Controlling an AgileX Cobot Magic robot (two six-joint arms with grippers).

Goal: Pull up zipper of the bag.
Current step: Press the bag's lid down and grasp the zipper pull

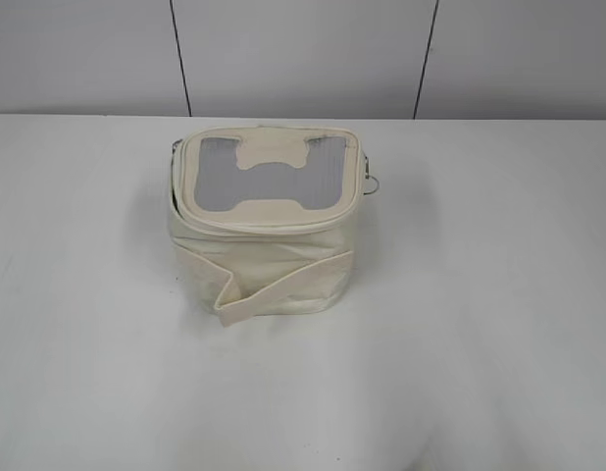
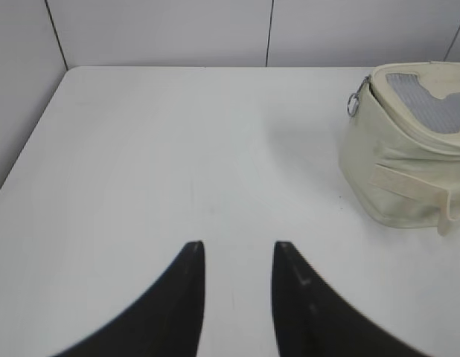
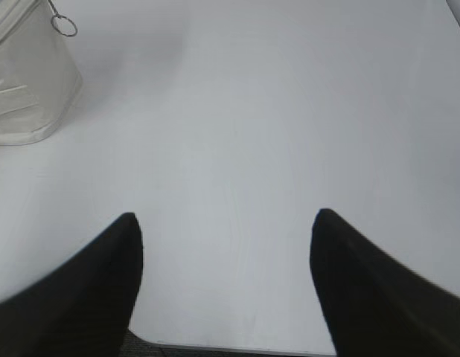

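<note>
The cream-white boxy bag (image 1: 269, 250) stands in the middle of the table, its lid with the grey mesh window and H-shaped patch facing up, a wide strap across its front. The zipper (image 1: 274, 221) runs round the lid edge; one ring pull (image 1: 374, 183) hangs at the right corner. The bag shows at the right of the left wrist view (image 2: 405, 163), with a ring pull (image 2: 353, 104) at its far left corner, and at the top left of the right wrist view (image 3: 25, 89), with a ring pull (image 3: 64, 26). My left gripper (image 2: 237, 249) and right gripper (image 3: 224, 219) are open, empty, far from the bag. Neither shows in the exterior view.
The white table (image 1: 479, 343) runs to a grey panelled wall (image 1: 303, 54) behind. Its left edge shows in the left wrist view (image 2: 29, 141) and its near edge in the right wrist view (image 3: 237, 348).
</note>
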